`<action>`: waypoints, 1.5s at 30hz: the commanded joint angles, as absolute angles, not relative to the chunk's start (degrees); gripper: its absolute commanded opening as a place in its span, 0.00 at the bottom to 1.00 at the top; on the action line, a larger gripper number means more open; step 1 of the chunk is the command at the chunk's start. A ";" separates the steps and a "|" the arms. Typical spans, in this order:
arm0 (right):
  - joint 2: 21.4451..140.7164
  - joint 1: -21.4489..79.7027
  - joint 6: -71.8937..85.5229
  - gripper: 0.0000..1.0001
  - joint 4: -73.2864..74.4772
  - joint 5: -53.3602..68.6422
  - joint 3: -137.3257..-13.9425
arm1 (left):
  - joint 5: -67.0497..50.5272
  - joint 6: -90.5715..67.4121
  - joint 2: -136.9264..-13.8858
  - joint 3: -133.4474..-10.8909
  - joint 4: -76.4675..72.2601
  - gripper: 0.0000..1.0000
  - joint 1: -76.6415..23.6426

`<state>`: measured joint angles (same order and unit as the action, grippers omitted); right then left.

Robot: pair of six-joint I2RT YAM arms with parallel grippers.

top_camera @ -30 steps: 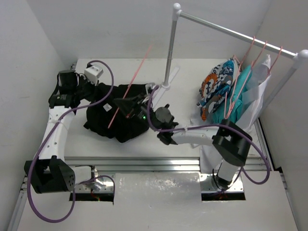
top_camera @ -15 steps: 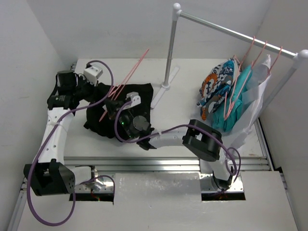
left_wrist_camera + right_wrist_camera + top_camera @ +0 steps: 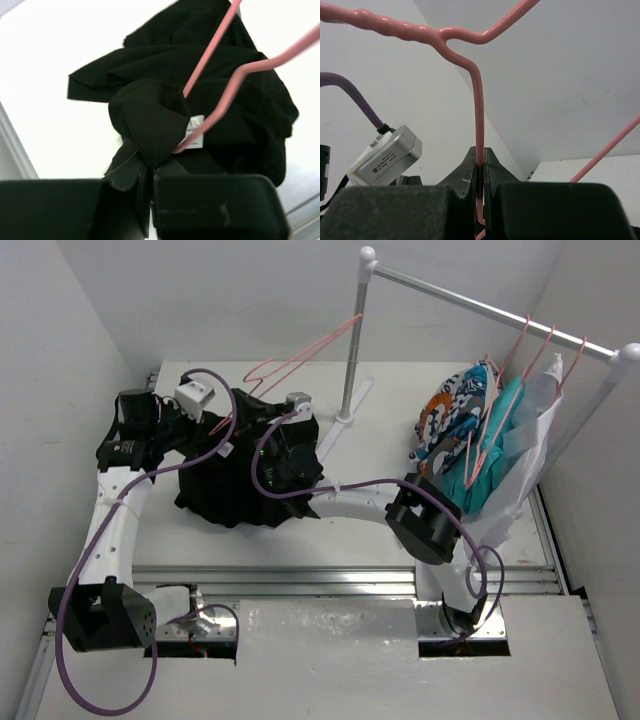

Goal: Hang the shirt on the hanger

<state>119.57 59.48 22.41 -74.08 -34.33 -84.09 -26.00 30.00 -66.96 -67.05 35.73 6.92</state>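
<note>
While the left gripper (image 3: 150,167) pinches the shirt (image 3: 145,70), the right gripper (image 3: 480,165) clamps the hanger (image 3: 478,100) over it.

White table (image 3: 385,445), white walls (image 3: 200,300) on three sides. White garment rack (image 3: 450,295) standing at back right. Aluminium rail (image 3: 300,580) along near table edge. Even, diffuse light.

Bright, even light; table (image 3: 45,55) blown out white; shirt (image 3: 150,117) folds barely readable.

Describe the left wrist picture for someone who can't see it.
The left hand pinches a bunched fold of a black shirt over a white table. A pink hanger pokes in beside the shirt's white label.
</note>
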 commanded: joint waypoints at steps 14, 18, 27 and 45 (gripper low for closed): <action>123.66 61.35 22.85 0.00 -82.88 -39.73 -86.39 | -32.70 25.76 -67.85 -75.06 41.74 0.00 7.21; 125.33 61.35 23.46 0.00 -82.00 -41.83 -88.50 | -33.75 24.96 -67.33 -75.67 43.59 0.00 7.21; 126.21 62.05 28.56 0.00 -79.89 -44.20 -88.69 | -41.21 23.73 -64.96 -79.45 46.75 0.00 2.47; 119.80 61.79 60.81 0.00 -60.06 -44.57 -76.11 | -38.85 34.89 -65.39 -66.18 45.44 0.34 0.62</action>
